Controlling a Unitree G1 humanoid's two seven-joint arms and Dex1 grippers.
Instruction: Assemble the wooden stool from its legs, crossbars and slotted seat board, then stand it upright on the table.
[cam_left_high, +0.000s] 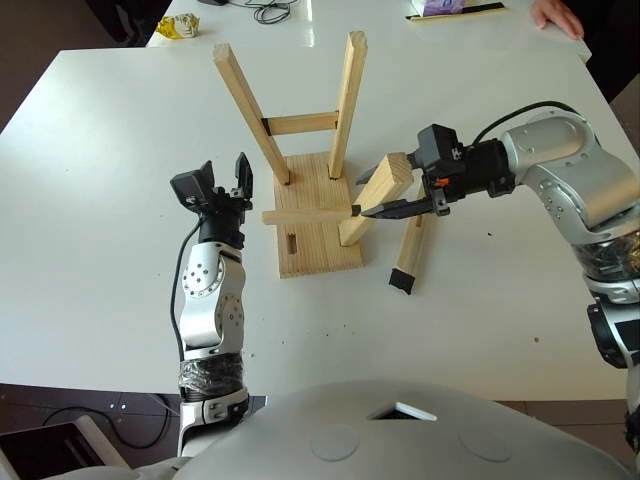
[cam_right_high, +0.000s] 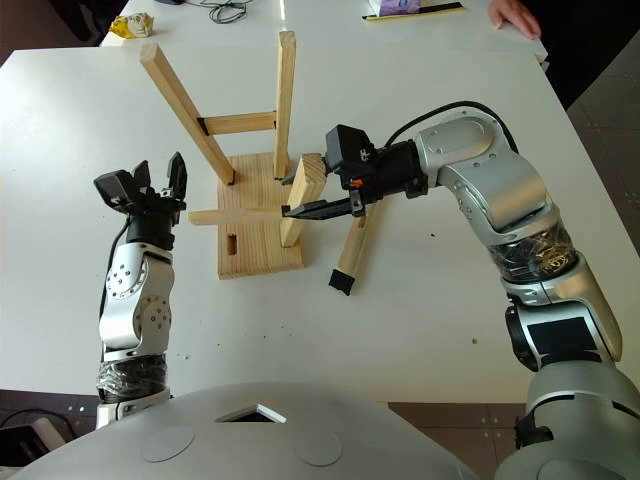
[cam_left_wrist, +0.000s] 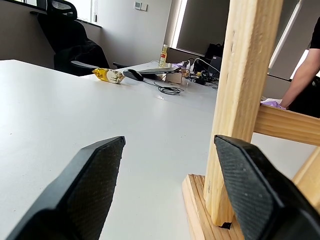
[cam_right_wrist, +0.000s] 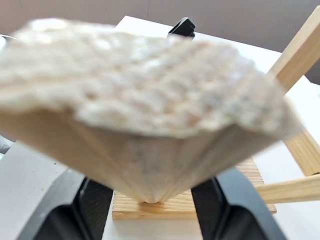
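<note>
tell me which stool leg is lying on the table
The black-tipped leg right of the seat board; two stand in the board, the right gripper holds the fourth leg.

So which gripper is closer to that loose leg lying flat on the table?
Right. The right gripper, holding a tilted leg, hangs just beside the loose leg; the left gripper stands open across the seat board.

Silver-grey jointed left arm (cam_left_high: 205, 300) and right arm (cam_left_high: 575, 165), black textured jaws, black cables (cam_left_high: 505, 113), possibly black tape bands (cam_left_high: 212, 375).

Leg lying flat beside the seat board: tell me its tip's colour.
Black tip; left eye view shows it best.
</note>
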